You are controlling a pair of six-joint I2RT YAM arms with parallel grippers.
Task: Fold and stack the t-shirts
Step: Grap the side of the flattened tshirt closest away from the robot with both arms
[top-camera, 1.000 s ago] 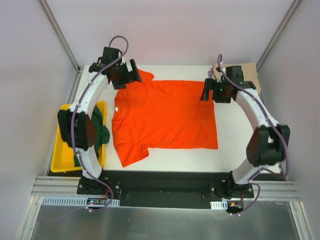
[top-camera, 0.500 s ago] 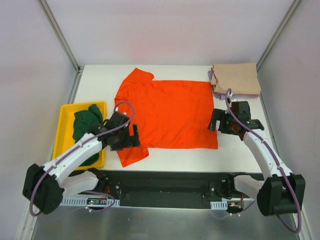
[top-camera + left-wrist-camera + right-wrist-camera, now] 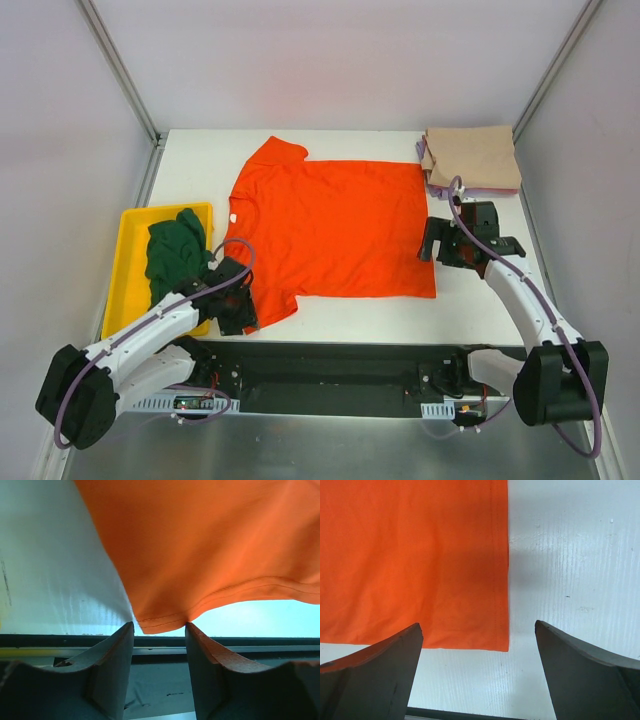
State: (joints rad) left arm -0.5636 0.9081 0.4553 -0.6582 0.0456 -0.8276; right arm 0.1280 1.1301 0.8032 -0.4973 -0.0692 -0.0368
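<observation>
Orange shirt lies flat just right of the yellow tray. Collar end faces the tray, bottom hem is on the side away from it, so the long axis runs straight out from the tray.

Left gripper: fingers parted narrowly, astride the hem corner of the sleeve by the tray's front corner, not pinching. Right gripper: spread wide over the hem corner farthest from the tray, holding nothing.

We expect thin, limp, light cloth that drapes, drags and slips from a shallow pinch. We'd bite deep on the stitched hems at those two corners.

Green shirt sits in the tray; tan shirt is folded, just beyond the hem's back corner from the tray.
</observation>
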